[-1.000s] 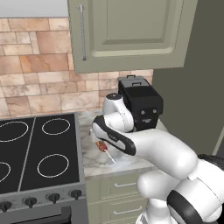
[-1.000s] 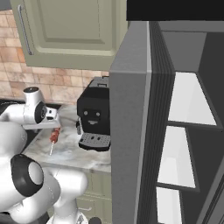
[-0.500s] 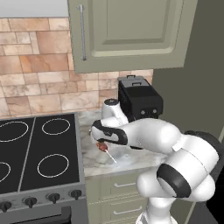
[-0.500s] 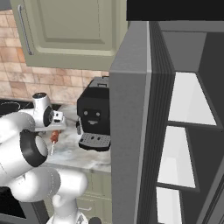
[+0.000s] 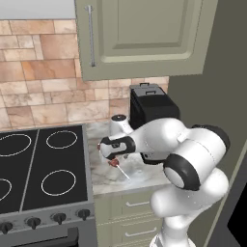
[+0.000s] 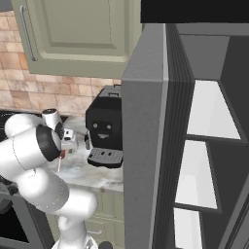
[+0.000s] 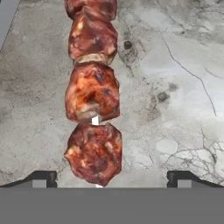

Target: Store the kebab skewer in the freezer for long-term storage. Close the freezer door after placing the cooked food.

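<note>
Hand view: glossy reddish-brown chunks of the kebab skewer (image 7: 92, 94) lie between the wide-spread end effector (image 7: 112, 178) tips.

Glossy charred meat on the kebab skewer (image 7: 92, 94); veined marble counter (image 7: 175, 87).

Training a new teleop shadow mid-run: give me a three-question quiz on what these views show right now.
1. True or false: the kebab skewer lies on the marble counter.
2. The freezer door is: A) shut B) open C) missing.
3. Fill in: the end effector fingertips stand wide on either side of the ____.

Key: 1 true; 2 B; 3 skewer (jaws open, nothing gripped yet).
</note>
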